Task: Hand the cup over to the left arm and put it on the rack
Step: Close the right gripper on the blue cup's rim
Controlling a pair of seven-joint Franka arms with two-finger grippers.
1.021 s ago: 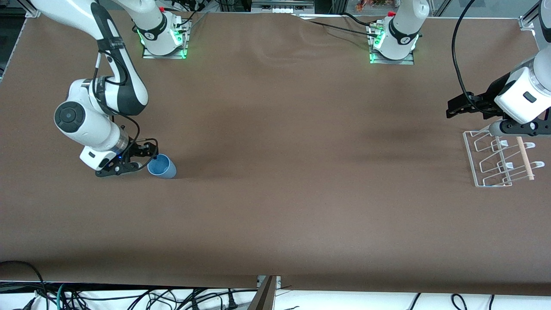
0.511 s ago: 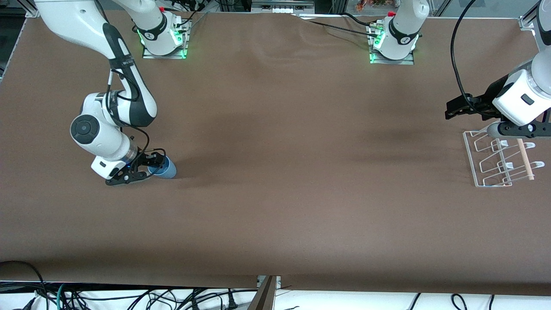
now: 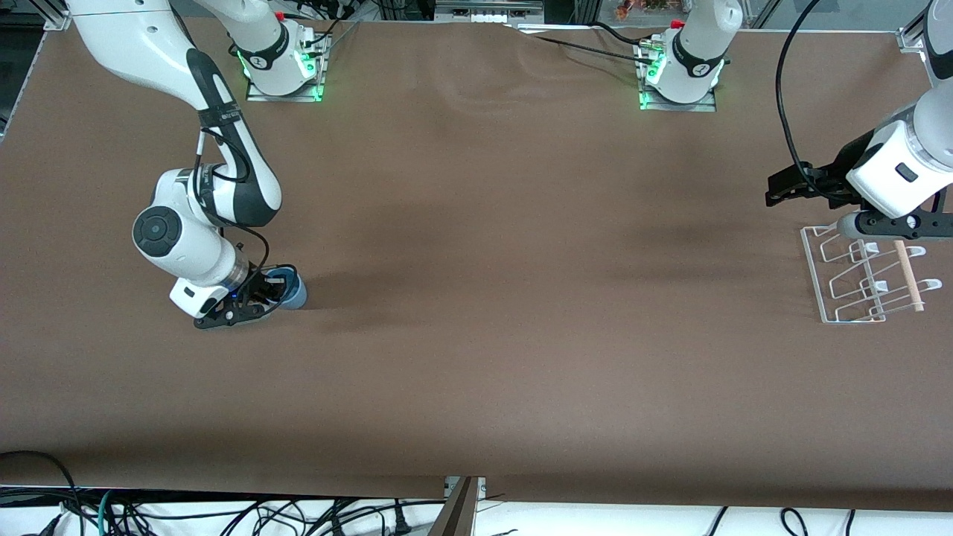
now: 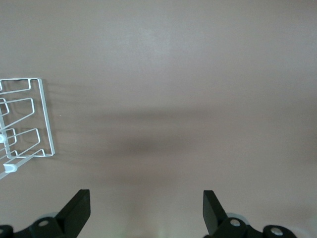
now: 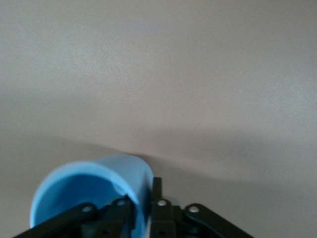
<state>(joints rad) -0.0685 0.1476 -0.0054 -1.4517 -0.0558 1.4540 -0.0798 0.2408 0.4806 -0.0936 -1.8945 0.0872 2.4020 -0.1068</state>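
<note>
white arms point(image 3: 179, 238), black joint caps

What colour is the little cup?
Light blue: the small plastic cup shows best in the right wrist view.

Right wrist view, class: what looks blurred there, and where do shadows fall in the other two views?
Right wrist view: the cup and the right gripper pinching its wall look soft. Front view: dim shadows cross the table mid-width. Left wrist view: a dark shadow band lies beside the rack, above the open left gripper.
</note>
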